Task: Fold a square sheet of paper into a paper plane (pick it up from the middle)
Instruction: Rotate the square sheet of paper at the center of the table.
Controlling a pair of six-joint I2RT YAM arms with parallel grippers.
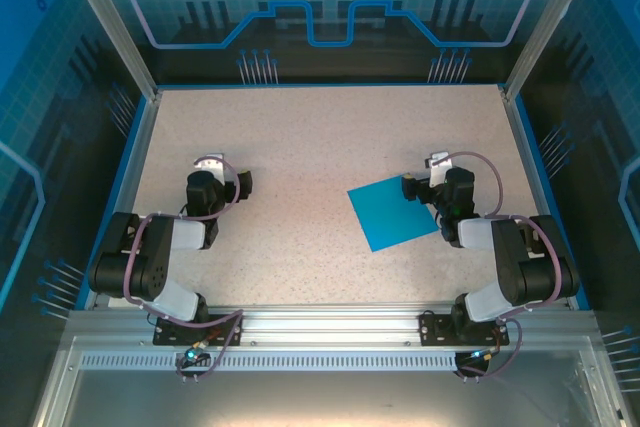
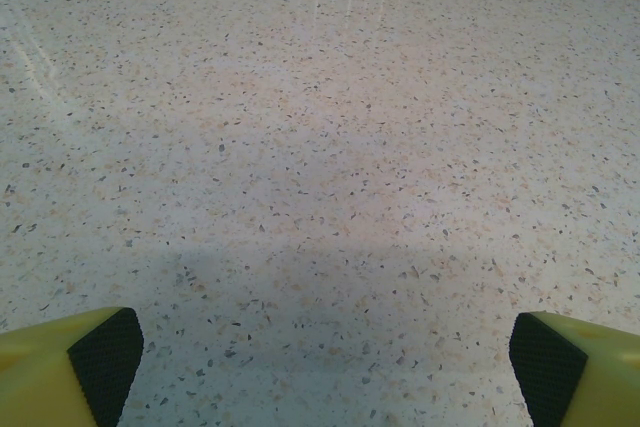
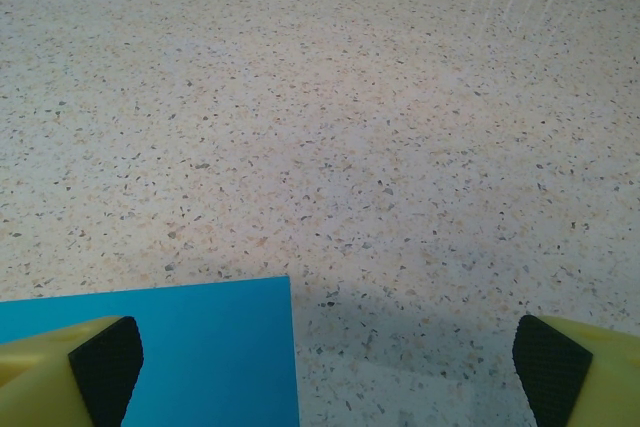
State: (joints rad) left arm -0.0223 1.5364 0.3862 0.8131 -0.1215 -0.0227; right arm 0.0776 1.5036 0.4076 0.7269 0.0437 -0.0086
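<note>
The square sheet of paper (image 1: 393, 212) is bright blue and lies flat and unfolded on the speckled table, right of centre. My right gripper (image 1: 440, 185) hovers open at the sheet's far right corner. In the right wrist view the sheet (image 3: 180, 357) lies under the left fingertip (image 3: 105, 362), and its corner reaches partway between the right gripper's pads. My left gripper (image 1: 214, 183) stands open over bare table on the left, well apart from the sheet. The left wrist view shows the left gripper (image 2: 320, 367) wide open with nothing in it. The paper plane is out of view.
The table (image 1: 300, 137) is beige and speckled, with a blue rim and metal frame posts at the back corners (image 1: 150, 92). Both arm bases are bolted to the rail (image 1: 320, 327) at the near edge.
</note>
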